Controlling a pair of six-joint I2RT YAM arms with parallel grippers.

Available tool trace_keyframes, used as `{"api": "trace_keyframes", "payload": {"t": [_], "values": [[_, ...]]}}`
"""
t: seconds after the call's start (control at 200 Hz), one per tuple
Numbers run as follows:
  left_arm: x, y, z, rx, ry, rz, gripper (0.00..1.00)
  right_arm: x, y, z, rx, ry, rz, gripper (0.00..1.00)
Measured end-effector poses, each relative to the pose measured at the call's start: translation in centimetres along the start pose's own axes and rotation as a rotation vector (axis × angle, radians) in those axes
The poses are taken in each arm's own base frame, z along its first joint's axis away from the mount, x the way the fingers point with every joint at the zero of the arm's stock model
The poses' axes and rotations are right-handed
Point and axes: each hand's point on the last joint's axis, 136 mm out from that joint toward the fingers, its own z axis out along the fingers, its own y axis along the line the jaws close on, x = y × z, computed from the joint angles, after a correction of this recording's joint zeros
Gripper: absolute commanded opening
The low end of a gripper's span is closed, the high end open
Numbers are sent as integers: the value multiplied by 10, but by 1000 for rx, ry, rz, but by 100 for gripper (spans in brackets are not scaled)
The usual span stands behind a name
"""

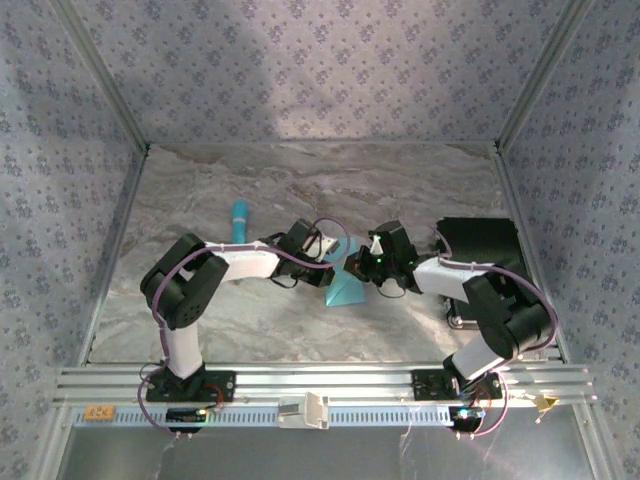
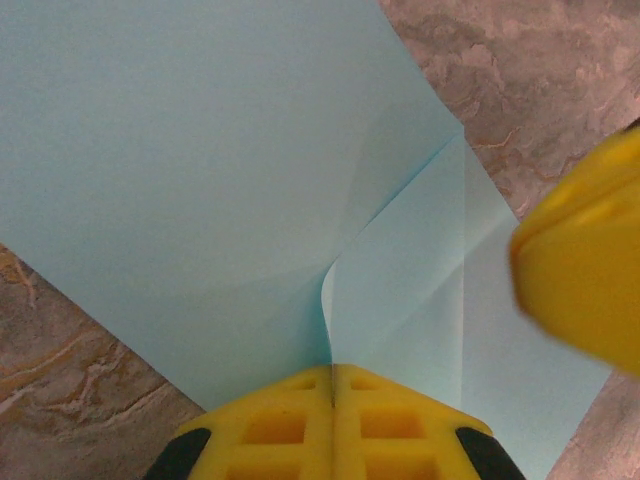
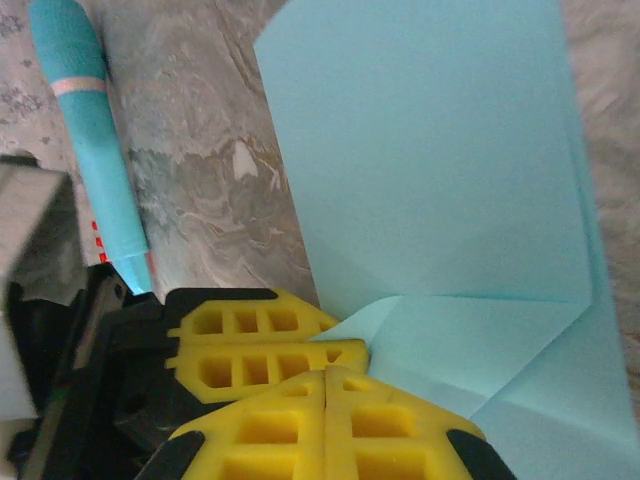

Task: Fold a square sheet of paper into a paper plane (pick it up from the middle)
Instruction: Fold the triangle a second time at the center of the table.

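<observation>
Marble table [image 1: 250,320] — one paper sheet [image 1: 348,290], one stick [image 1: 240,213].

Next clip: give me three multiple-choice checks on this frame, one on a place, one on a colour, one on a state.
1. The turquoise stick lies: A on the sheet; B on the table, left of the sheet; C in a gripper.
2. The sheet is: A white; B light cyan-blue; C yellow.
3. The left gripper is: A wide open; B half open; C shut.
B: it lies apart from the sheet. B: both wrist views show it. C: its yellow fingers meet.
</observation>
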Motion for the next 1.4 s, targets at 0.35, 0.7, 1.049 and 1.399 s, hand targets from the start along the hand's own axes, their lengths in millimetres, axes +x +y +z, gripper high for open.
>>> {"api": "trace_keyframes", "payload": {"t": [0.35, 0.7, 1.049, 1.399], "values": [[0, 0, 0, 1, 0, 0, 0, 14, -21, 16, 38, 38, 35, 4], [0, 0, 0, 2, 1, -1, 13, 17, -33, 19, 10, 22, 54, 2], [-6, -1, -31, -35, -7, -73, 38, 15, -32, 19, 11, 17, 60, 2], [-11, -41, -55, 119, -5, -86, 11, 15, -33, 19, 20, 20, 64, 2]]}}
